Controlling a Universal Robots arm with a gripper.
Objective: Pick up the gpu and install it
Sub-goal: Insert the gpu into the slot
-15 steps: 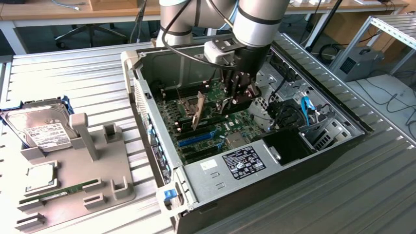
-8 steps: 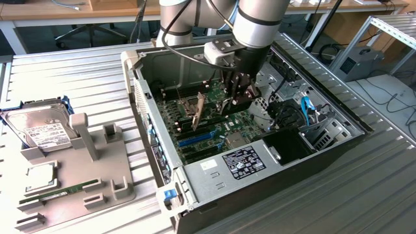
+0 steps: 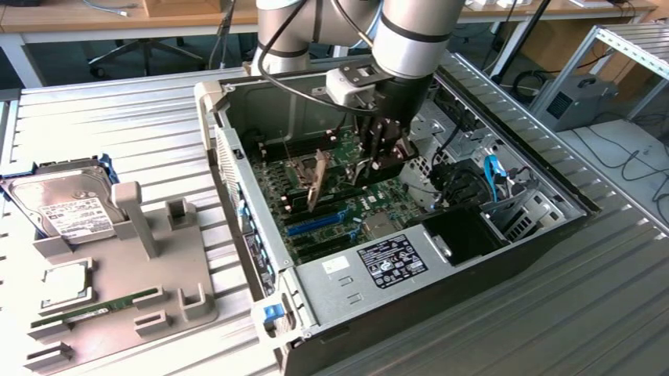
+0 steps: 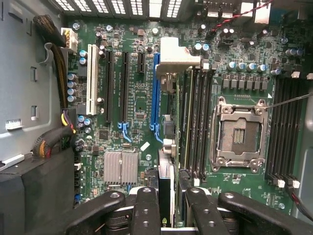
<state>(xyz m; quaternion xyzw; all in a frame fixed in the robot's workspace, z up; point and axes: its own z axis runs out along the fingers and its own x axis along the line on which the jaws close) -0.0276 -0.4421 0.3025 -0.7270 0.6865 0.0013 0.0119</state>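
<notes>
The gripper (image 3: 378,160) pinches the gpu (image 4: 166,147) between its fingers, standing on edge over the motherboard (image 4: 142,98).

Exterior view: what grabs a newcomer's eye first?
The robot arm plunging into the open computer case, its gripper down over the green motherboard. In the wrist view the gripper clamps the gpu edge-on, just above the motherboard beside the blue slot. At the exterior view's left, a grey parts tray holds a hard drive and a green RAM stick.
</notes>
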